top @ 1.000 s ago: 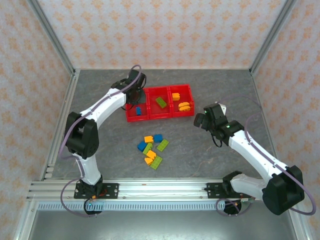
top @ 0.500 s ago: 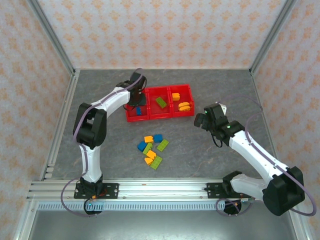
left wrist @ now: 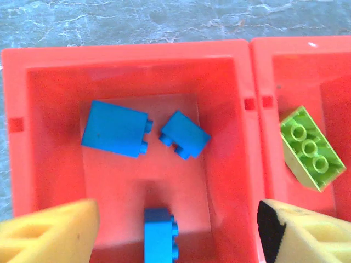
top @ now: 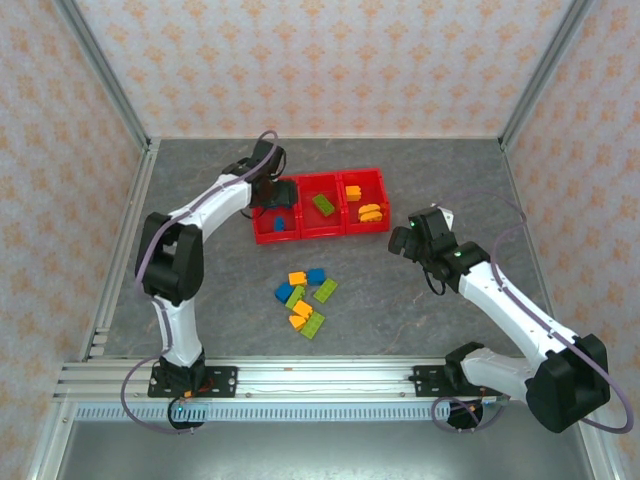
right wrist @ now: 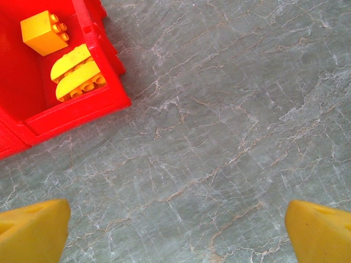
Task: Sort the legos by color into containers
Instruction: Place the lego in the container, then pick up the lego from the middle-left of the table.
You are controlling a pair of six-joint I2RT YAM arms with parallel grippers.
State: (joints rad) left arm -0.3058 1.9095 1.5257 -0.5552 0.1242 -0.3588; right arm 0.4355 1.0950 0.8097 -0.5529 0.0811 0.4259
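1. Your left gripper [left wrist: 174, 233] hangs over the left bin [left wrist: 131, 52] of the red row of bins [top: 320, 237]. Its jaws are spread wide and grip nothing. Its yellow fingertips [left wrist: 49, 233] stand clear of the blue brick [left wrist: 160, 236] lying on the bin floor between them.
2. A larger blue brick [left wrist: 115, 129] and a smaller blue brick [left wrist: 185, 134] lie just beside each other further back in that bin.
3. The middle bin [left wrist: 285, 55] holds a green brick [left wrist: 310, 148], lying askew. Its stud tops are too blurred to read any lettering.
4. Your right gripper [right wrist: 175, 230] is wide open and empty over the bare grey table [top: 450, 180], near the right bin [right wrist: 77, 112]. That bin holds a yellow square brick [right wrist: 43, 32] and two curved yellow pieces [right wrist: 77, 71] lying side by side.
5. Blue, green and orange loose bricks [top: 305, 298] lie in a cluster on the table in front of the bins, well apart from both grippers.
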